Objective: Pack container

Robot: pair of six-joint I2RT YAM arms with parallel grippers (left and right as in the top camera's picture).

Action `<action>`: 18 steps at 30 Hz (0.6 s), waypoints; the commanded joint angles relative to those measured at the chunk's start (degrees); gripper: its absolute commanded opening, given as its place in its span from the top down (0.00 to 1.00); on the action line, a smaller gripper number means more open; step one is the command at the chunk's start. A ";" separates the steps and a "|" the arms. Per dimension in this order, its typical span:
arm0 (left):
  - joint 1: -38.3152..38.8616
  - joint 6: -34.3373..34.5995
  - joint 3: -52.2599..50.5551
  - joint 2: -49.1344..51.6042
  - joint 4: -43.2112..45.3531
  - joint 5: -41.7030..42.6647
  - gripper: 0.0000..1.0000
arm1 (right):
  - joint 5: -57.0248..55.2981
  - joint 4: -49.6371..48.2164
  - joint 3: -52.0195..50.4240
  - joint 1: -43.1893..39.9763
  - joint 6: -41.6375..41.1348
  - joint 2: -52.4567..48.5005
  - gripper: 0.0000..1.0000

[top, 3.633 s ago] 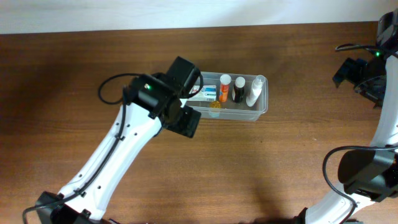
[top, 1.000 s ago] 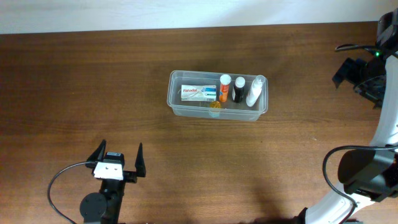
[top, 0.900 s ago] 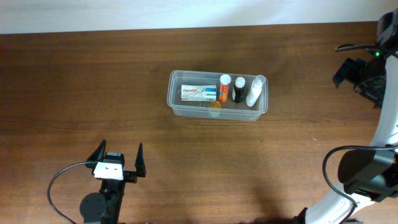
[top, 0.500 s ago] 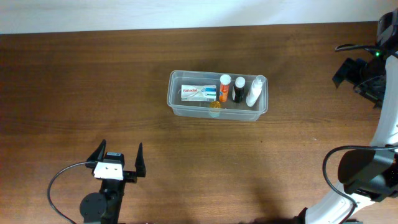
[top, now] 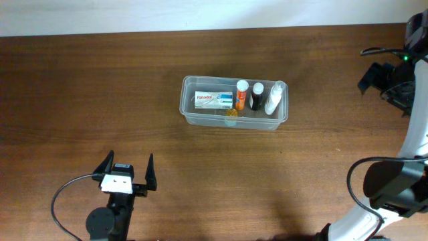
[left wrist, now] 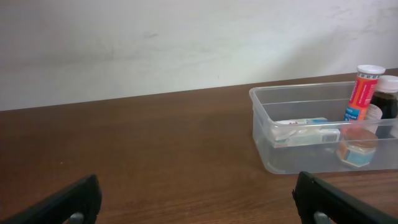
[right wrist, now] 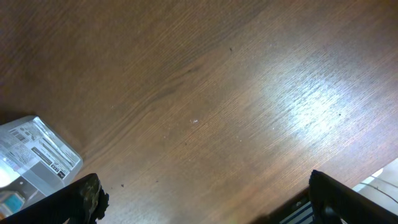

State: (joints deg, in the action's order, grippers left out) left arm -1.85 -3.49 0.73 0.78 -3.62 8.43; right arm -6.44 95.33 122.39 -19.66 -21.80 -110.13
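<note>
The clear container (top: 190, 114) stands in the middle of the table, toward the back. Inside it lie a white box (top: 214, 100), an orange tube (top: 241, 94), a dark bottle (top: 256, 98), a white bottle (top: 274, 98) and a small jar (top: 231, 116). My left gripper (top: 127, 169) rests open near the front left, far from the container, with nothing between its fingers. The left wrist view has the container (left wrist: 267, 146) ahead on the right, beyond the left gripper (left wrist: 199, 208). My right gripper (top: 378, 79) hangs open at the far right edge, empty; below it the right gripper (right wrist: 211, 211) has bare wood.
The clear container shows at the left edge of the right wrist view. A pale wall (left wrist: 186, 43) runs behind the table's back edge. The right arm's white links (top: 414, 147) stand along the right side. A black cable (top: 63, 201) loops by the left gripper.
The left arm, which reached over the container's left end a few seconds ago, has pulled back to the front left. Nothing has moved over the last second.
</note>
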 commanded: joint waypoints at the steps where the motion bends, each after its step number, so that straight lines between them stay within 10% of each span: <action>1: -0.13 -0.68 -0.22 -0.44 -0.09 0.81 0.00 | -1.60 -3.34 -3.50 1.60 0.59 8.07 0.02; 18: -0.13 -0.70 -0.22 -0.44 -0.09 0.81 0.01 | -1.51 -60.81 -67.47 25.16 1.86 62.36 0.02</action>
State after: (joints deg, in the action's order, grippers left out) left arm -1.85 -3.49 0.73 0.80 -3.62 8.43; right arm -7.27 39.27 63.72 2.68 -20.91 -54.59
